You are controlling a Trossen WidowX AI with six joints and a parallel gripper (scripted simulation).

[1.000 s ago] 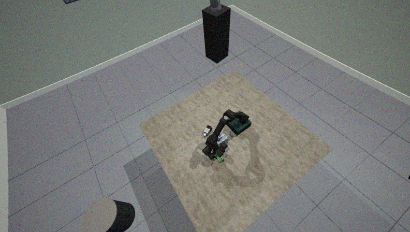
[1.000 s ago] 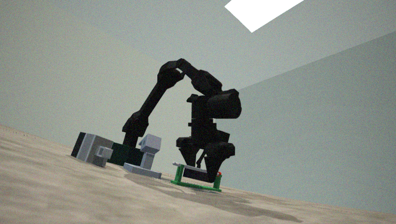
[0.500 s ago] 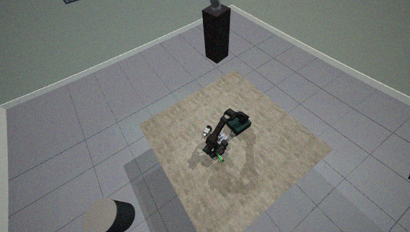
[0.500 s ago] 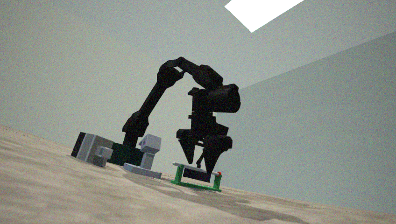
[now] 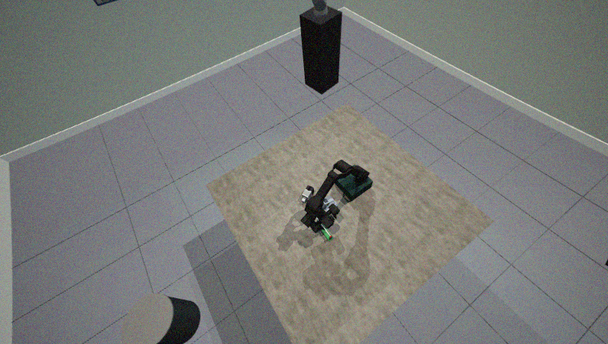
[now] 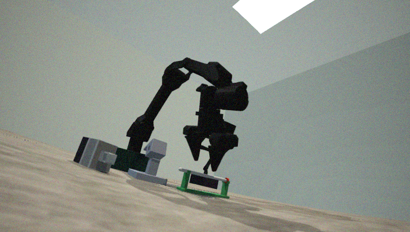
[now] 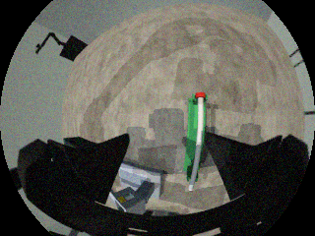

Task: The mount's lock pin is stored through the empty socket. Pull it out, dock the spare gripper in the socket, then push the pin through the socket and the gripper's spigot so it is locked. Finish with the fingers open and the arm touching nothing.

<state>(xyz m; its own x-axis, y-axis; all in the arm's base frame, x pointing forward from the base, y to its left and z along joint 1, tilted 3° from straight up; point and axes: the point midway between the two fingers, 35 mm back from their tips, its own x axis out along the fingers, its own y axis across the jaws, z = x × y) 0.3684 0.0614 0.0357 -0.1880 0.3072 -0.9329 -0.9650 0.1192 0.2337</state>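
My gripper (image 6: 205, 165) (image 7: 167, 138) is open and empty, a little above the green cradle (image 6: 205, 193) (image 7: 192, 123) and shifted to one side of its line. The lock pin (image 6: 201, 173) (image 7: 200, 120), a pale rod with a red head, lies across the cradle's two posts. The mount (image 6: 156, 149) (image 7: 153, 184) (image 5: 330, 204), a pale blue-grey post on a flat base, stands upright with no pin seen through its head. The spare gripper (image 6: 99, 152) (image 5: 307, 194), a light grey block with a dark end and a small stub, rests apart from the mount. The socket's inside is not clear.
The arm's dark green base block (image 5: 353, 186) (image 6: 129, 159) is behind the mount. A tall black pedestal (image 5: 322, 51) stands beyond the mat (image 5: 405, 191). A round pale-topped object (image 5: 149, 319) stands on the floor at the lower left of the top view.
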